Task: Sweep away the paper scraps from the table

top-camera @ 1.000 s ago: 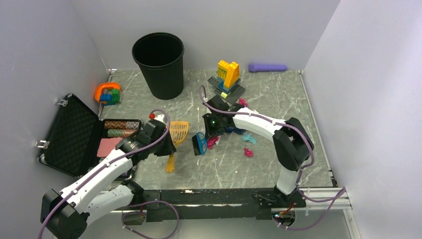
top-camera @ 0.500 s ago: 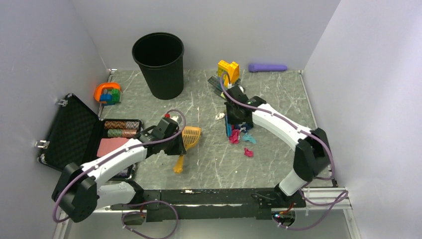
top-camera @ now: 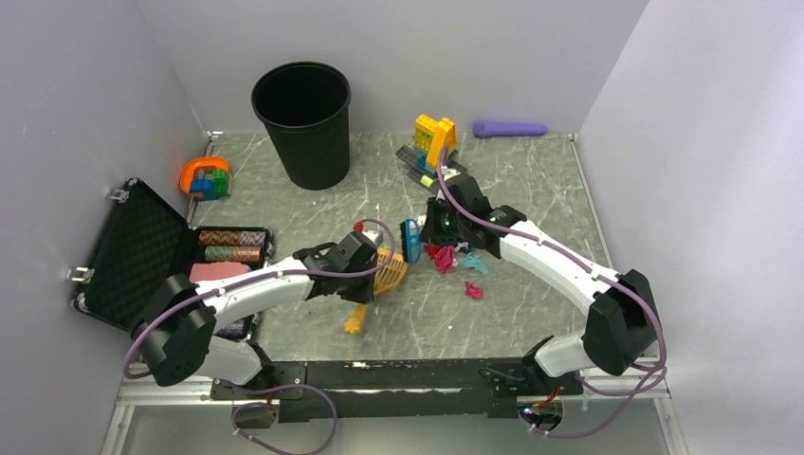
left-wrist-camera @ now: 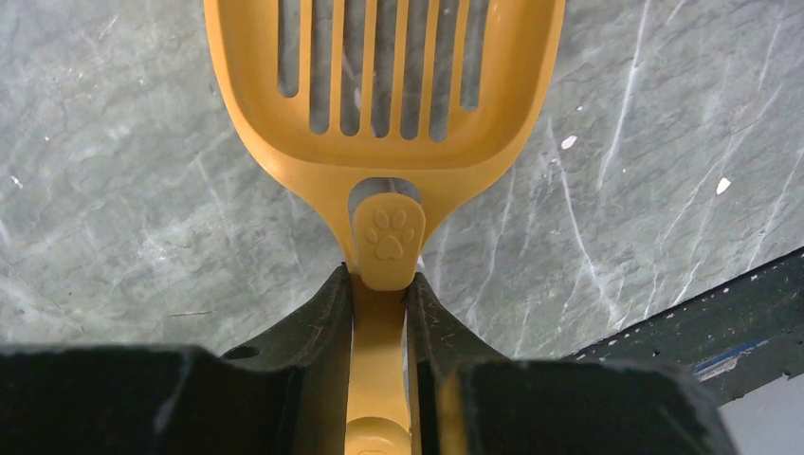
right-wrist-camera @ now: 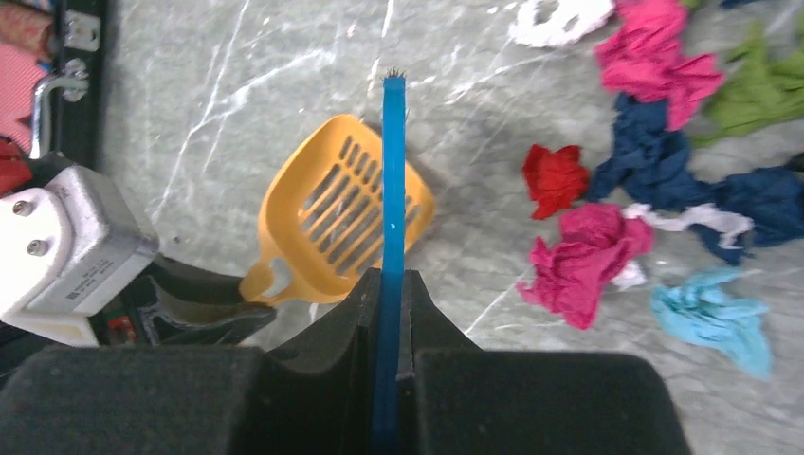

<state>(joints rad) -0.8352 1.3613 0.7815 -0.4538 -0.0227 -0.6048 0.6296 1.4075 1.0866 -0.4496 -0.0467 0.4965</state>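
Gathering step: left gripper (left-wrist-camera: 379, 284) clamps the orange slotted scoop (left-wrist-camera: 384, 85) by its handle; right gripper (right-wrist-camera: 389, 284) pinches a blue brush (right-wrist-camera: 392, 171); paper scraps (right-wrist-camera: 588, 256) lie near the middle of the table (top-camera: 531, 190), just right of the brush; next, the brush probably needs to pass beyond them and drag them toward the scoop

left arm (top-camera: 256, 287) low, reaching inward; left tool (left-wrist-camera: 377, 277) clamped; right arm (top-camera: 550, 261) reaching inward; right tool (right-wrist-camera: 389, 279) clamped
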